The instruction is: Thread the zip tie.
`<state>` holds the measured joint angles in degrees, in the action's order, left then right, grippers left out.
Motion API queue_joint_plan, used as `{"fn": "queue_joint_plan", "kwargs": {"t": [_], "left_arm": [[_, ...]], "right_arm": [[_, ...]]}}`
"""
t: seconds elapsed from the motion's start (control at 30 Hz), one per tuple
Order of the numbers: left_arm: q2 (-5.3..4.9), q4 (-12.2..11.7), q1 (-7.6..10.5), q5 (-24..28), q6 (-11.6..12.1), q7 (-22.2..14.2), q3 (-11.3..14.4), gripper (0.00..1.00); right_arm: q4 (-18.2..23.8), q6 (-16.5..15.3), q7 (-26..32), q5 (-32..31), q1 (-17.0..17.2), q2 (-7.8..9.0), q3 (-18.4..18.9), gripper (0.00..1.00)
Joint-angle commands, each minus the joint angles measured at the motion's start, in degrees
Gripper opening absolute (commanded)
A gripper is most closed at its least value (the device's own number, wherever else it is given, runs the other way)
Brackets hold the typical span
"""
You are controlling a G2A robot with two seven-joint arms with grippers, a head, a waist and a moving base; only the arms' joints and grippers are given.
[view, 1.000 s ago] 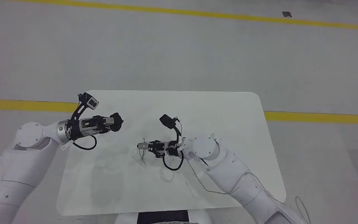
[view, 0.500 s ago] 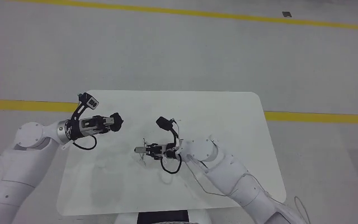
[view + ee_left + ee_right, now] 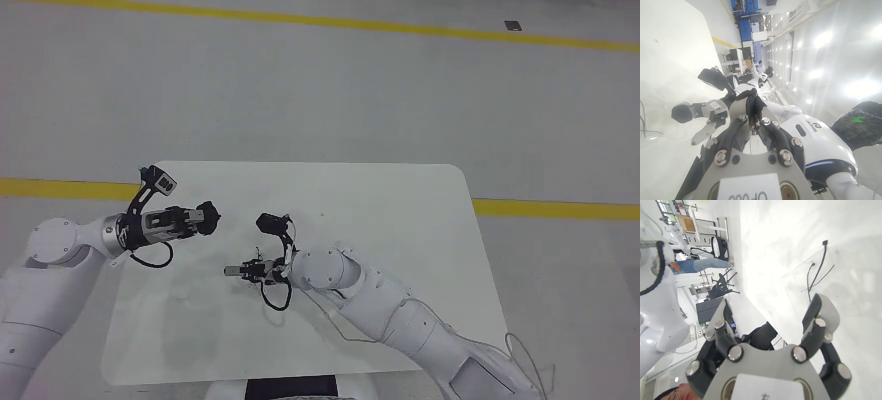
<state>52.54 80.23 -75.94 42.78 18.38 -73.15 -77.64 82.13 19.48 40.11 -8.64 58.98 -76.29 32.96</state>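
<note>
- Several black zip ties lie loosely crossed on a clear sheet, which rests on the white table left of its middle.
- The right gripper hangs just beside the ties, spread wide and gripping nothing. In its wrist view one finger covers a tie's tail end.
- The left gripper is over the table's left part, well apart from the ties, clenched, with its black-wrapped tips pressed together.
- A yellow floor line runs beyond the table.
</note>
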Motion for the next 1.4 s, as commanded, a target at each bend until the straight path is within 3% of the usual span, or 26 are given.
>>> {"fn": "queue_joint_plan", "kwargs": {"t": [0.0,0.3,0.53,0.57,0.63,0.7,1.03,1.37], "left_arm": [[0.00,0.00,0.00,0.00,0.00,0.00,0.00,0.00],[0.00,0.00,0.00,0.00,0.00,0.00,0.00,0.00],[0.00,0.00,0.00,0.00,0.00,0.00,0.00,0.00],[0.00,0.00,0.00,0.00,0.00,0.00,0.00,0.00],[0.00,0.00,0.00,0.00,0.00,0.00,0.00,0.00],[0.00,0.00,0.00,0.00,0.00,0.00,0.00,0.00],[0.00,0.00,0.00,0.00,0.00,0.00,0.00,0.00],[0.00,0.00,0.00,0.00,0.00,0.00,0.00,0.00]], "right_arm": [[0.13,0.00,-0.43,-0.48,-0.03,-0.10,0.11,1.00],[0.51,-0.10,-1.62,-1.51,0.67,-0.20,-0.21,1.00],[-1.25,0.00,-3.12,-3.98,0.49,-1.36,-1.45,1.00],[-1.57,0.00,-3.28,-4.16,0.48,-1.52,-1.46,0.85],[-2.22,0.00,-3.76,-4.80,0.52,-1.87,-1.40,0.74],[-2.83,0.00,-4.95,-6.31,0.81,-2.17,-1.25,0.50],[-3.96,0.00,-4.35,-12.55,2.55,-3.50,0.60,0.42],[-4.92,0.00,-1.18,-20.95,4.98,-6.03,4.09,0.37]]}}
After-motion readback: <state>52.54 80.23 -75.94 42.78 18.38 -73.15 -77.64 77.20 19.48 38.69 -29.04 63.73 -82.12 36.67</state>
